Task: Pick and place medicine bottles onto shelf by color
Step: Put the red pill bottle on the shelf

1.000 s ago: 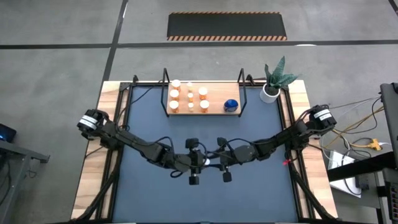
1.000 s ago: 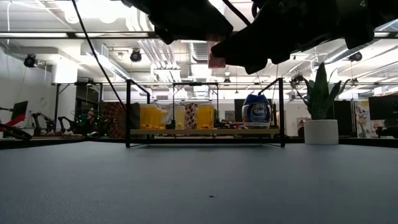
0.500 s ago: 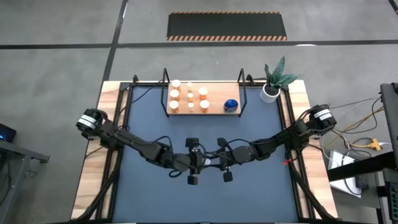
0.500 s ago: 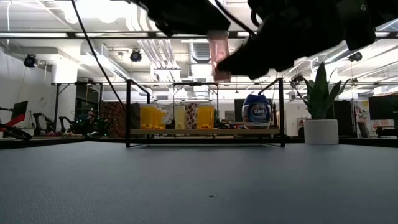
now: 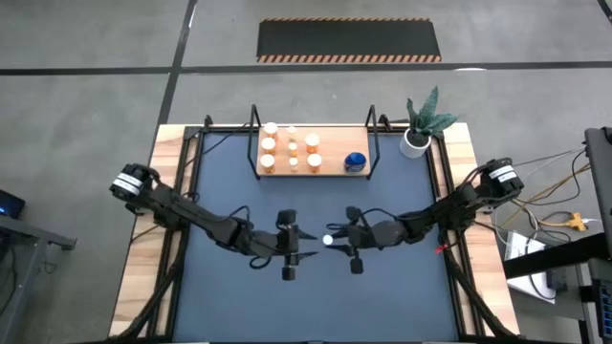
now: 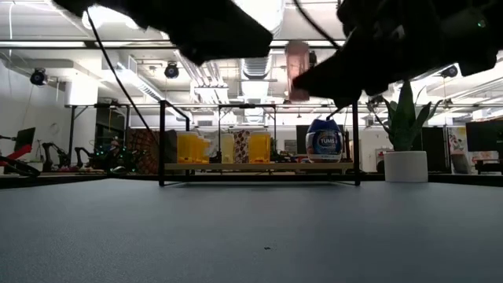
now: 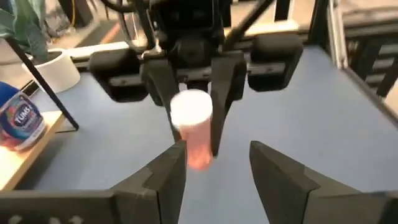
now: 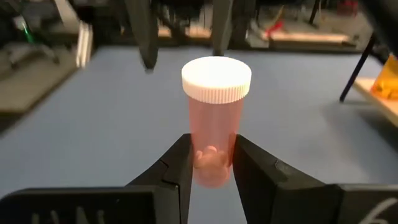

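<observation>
Handover just finished above the middle of the blue mat (image 5: 382, 191): left gripper (image 7: 211, 165), closed around the orange pill bottle (image 8: 214, 121) a second ago, now partly open and still close to the bottle. Right gripper (image 8: 210, 163) clamped on the bottle's lower body, white ribbed cap up. Bottle now free to go to the shelf (image 5: 330, 172) at the far edge, beside the other orange bottles (image 5: 290, 151), apart from the blue bottle (image 5: 355, 161). Translucent smooth plastic cylinder; light-wood board, black wire ends.

floor: grey concrete (image 5: 86, 115) | mat: black, hazard-striped (image 5: 349, 40) | ceiling: strip lights (image 6: 31, 43)
</observation>
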`<state>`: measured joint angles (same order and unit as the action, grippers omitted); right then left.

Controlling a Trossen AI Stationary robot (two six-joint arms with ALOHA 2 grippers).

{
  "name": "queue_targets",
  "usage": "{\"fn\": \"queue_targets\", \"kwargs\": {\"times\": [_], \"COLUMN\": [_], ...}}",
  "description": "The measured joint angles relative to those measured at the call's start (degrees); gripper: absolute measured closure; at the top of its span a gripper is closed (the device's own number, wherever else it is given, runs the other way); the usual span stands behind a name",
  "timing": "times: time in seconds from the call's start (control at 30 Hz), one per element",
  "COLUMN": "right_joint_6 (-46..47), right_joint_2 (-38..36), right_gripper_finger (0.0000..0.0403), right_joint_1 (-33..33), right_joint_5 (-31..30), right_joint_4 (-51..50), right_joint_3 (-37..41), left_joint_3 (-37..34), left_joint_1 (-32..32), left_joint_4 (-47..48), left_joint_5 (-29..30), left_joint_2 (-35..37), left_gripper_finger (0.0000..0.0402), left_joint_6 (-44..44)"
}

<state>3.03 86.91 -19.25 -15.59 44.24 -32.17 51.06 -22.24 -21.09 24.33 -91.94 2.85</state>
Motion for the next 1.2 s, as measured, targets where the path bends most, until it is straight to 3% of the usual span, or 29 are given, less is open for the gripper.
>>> {"fn": "queue_targets", "kwargs": {"times": [0.17, 0.3, 0.8, 1.2], "right_joint_6": [-0.3, -0.7, -1.4, -1.4], "right_joint_2": [0.7, 0.7, 0.7, 0.7], "right_gripper_finger": [0.0315, 0.0314, 0.0313, 0.0312], "right_joint_1": [0.0, 0.0, 0.0, 0.0], "right_joint_5": [0.0, -0.5, -0.5, -0.5], "right_joint_4": [7.7, 8.1, 8.3, 8.2], "right_joint_3": [2.2, 1.9, 1.7, 1.7], "left_joint_3": [-7.1, -8.9, -4.8, -5.0], "left_joint_1": [0.4, 1.3, 3.0, 3.0], "left_joint_4": [-22.5, -31.2, -38.7, -38.5], "left_joint_5": [0.0, 0.1, 0.2, 0.3], "left_joint_2": [-2.3, -5.0, -14.8, -14.8], "left_gripper_finger": [0.0242, 0.0242, 0.0246, 0.0347], "left_joint_6": [-0.2, -0.2, -0.4, -0.4]}}
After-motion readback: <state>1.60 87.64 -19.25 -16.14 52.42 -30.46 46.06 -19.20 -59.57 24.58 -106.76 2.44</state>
